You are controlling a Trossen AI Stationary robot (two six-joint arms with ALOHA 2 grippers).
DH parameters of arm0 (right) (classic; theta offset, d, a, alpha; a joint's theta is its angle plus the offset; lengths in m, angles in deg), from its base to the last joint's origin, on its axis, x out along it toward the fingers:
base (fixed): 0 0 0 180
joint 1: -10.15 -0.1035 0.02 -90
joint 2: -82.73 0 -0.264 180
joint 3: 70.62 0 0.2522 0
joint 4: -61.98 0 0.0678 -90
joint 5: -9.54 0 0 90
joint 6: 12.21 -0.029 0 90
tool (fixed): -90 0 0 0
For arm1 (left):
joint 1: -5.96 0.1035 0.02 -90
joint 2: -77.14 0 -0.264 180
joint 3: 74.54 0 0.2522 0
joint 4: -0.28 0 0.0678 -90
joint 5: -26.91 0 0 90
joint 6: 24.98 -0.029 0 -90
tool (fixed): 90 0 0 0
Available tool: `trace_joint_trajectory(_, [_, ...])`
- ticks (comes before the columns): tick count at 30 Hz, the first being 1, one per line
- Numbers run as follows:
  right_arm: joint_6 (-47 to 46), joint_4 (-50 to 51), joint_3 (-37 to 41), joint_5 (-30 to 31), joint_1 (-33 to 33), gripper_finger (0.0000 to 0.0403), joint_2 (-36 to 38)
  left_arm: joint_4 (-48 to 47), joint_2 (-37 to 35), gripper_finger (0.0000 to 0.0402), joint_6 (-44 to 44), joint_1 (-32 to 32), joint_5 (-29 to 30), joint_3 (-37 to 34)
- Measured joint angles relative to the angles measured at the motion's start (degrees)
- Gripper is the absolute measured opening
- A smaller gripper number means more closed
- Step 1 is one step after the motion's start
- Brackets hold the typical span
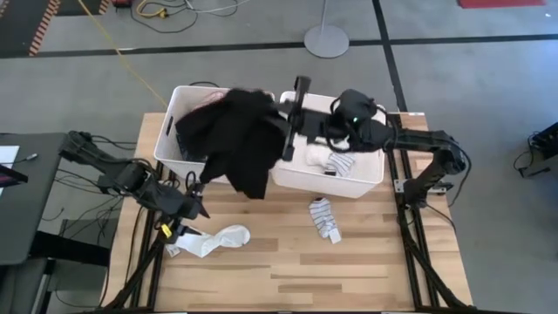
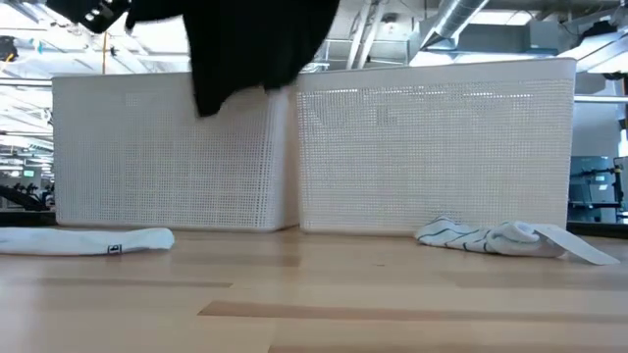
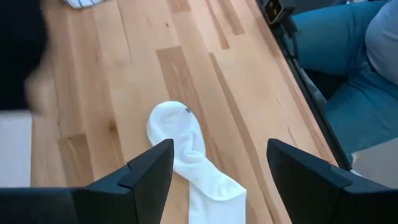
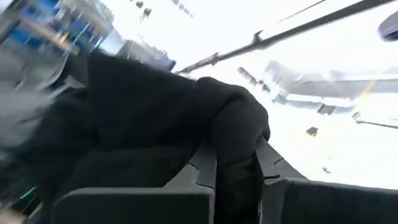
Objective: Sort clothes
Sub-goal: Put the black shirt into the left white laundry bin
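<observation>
A black garment [image 1: 235, 135] hangs in the air over the left white bin [image 1: 179, 105] and the seam between the two bins, with my right gripper [image 1: 283, 122] shut on it. In the low view the garment [image 2: 255, 44] dangles in front of the bins' upper walls. A white sock [image 1: 222, 237] lies flat on the table near its left front. My left gripper [image 3: 217, 165] is open and slants down above that sock [image 3: 186, 155], one finger on either side and clear of it. A striped sock [image 1: 325, 218] lies on the table in front of the right bin [image 1: 370, 179]. My right gripper pinches a bunched fold of the black garment [image 4: 233, 143] between its two fingers, coming from the table's right and tipped slightly upward. Several layers are gathered in the hold. The rest hangs slack below and to the left, clear of the table.
The right bin holds white and striped socks [image 1: 331, 160]. Both bins [image 2: 294, 147] stand side by side at the far middle. Bare wood [image 1: 349, 270] spreads across the table's near half. Beyond the table's edge in the left wrist view sits something clad in blue cloth [image 3: 348, 68].
</observation>
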Motion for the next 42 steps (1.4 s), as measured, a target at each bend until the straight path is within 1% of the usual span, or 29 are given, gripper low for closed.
trace_joint_trajectory(5, [-1.1,-9.8,-0.2,-4.7,3.9,0.0038,-2.9,2.4,0.0,0.0251,2.8,-1.1,1.6,-2.3])
trace_joint_trajectory(7, [-1.3,-11.7,-1.6,-5.9,5.3,0.0038,-5.2,3.7,0.0,0.0251,3.7,-1.3,1.9,-3.2])
trace_joint_trajectory(11, [-2.2,-14.2,-6.1,-6.5,7.9,0.0038,-10.3,6.3,0.6,0.0251,4.7,-1.4,3.4,-3.6])
trace_joint_trajectory(14, [-2.5,-14.1,-9.6,-7.3,9.9,0.0038,-15.0,7.7,0.8,0.0251,5.2,-1.4,4.1,-3.6])
trace_joint_trajectory(17, [-5.5,-13.2,-12.0,-7.3,11.9,0.0038,-19.5,8.9,0.9,0.0251,5.7,-1.5,4.6,-3.6])
trace_joint_trajectory(20, [-8.8,-11.5,-13.2,-7.3,14.4,0.0038,-22.4,9.2,0.9,0.0251,7.2,-2.2,4.9,-3.6])
trace_joint_trajectory(24, [-14.1,-6.5,-13.6,-6.9,18.2,0.0038,-25.4,9.2,0.9,0.0251,9.2,-3.5,5.1,-3.6])
trace_joint_trajectory(26, [-18.5,-2.7,-13.6,-7.0,20.1,0.0038,-27.7,9.1,0.9,0.0251,9.5,-4.4,5.6,-3.6])
trace_joint_trajectory(30, [-26.1,3.3,-13.4,-10.4,22.9,0.0038,-34.2,9.1,0.9,0.0251,9.6,-5.1,7.0,-3.6])
trace_joint_trajectory(32, [-28.2,3.8,-13.4,-12.0,23.5,0.0038,-36.9,9.1,0.9,0.0251,9.7,-5.1,7.3,-3.6])
trace_joint_trajectory(34, [-29.1,3.8,-13.5,-13.2,23.5,0.0039,-39.1,9.1,0.9,0.0251,10.1,-5.2,7.4,-3.6])
trace_joint_trajectory(37, [-29.1,3.3,-13.8,-13.4,23.0,0.004,-40.6,9.1,1.2,0.0251,10.8,-5.2,7.5,-3.6])
trace_joint_trajectory(42, [-26.7,6.1,-15.4,-13.4,21.9,0.0044,-40.9,9.0,2.8,0.0251,11.1,-5.2,7.6,-3.6])
